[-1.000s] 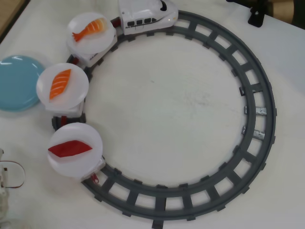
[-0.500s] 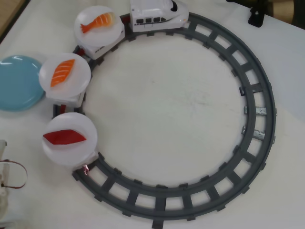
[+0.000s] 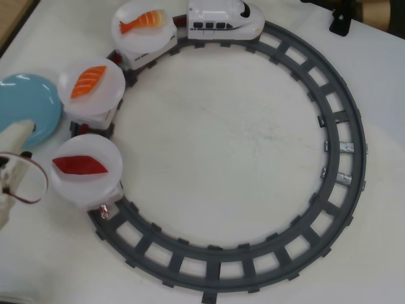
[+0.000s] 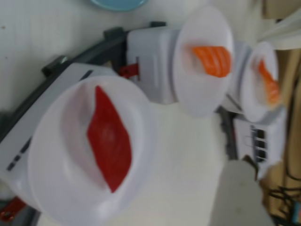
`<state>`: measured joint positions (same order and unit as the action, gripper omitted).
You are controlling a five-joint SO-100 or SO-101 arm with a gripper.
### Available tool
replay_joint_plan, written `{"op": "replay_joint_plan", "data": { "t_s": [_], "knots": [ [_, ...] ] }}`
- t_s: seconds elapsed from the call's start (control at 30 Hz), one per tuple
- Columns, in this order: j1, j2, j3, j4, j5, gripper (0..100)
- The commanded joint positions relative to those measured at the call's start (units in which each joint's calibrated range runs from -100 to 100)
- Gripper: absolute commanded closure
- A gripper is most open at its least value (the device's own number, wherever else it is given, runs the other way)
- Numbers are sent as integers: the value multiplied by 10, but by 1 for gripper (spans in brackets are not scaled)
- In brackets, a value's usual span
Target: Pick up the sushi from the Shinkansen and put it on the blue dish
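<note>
The claw (image 3: 19,149) enters the overhead view at the left edge, a pale finger lying over the near rim of the blue dish (image 3: 25,101), with a dark red loop of cable below it. Two pale fingers show in the wrist view, at the bottom right and the upper right, so the claw is spread wide; it pinches nothing visible.

The sushi (image 3: 80,165), a flat, dark red diamond, lies in the middle of the rearmost white plate (image 3: 88,190), just right of the claw and apart from it. The plate sits on the last car of the Shinkansen (image 3: 224,19), whose glossy white nose is at the top of the round grey track (image 3: 345,171). The next plates carry a striped salmon piece (image 3: 88,81) and a shrimp piece (image 3: 142,22).

The white worktop (image 3: 221,139) inside the ring is bare. The blue dish is cut off by the left edge and lies close beside the salmon plate.
</note>
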<state>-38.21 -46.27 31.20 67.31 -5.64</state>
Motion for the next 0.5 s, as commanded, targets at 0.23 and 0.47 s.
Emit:
{"op": "replay_joint_plan", "data": {
  "t_s": [0.23,0.47],
  "knots": [
    [-31,148,-23,13,-3,81],
    [-24,222,-56,11,-1,81]
  ]
}}
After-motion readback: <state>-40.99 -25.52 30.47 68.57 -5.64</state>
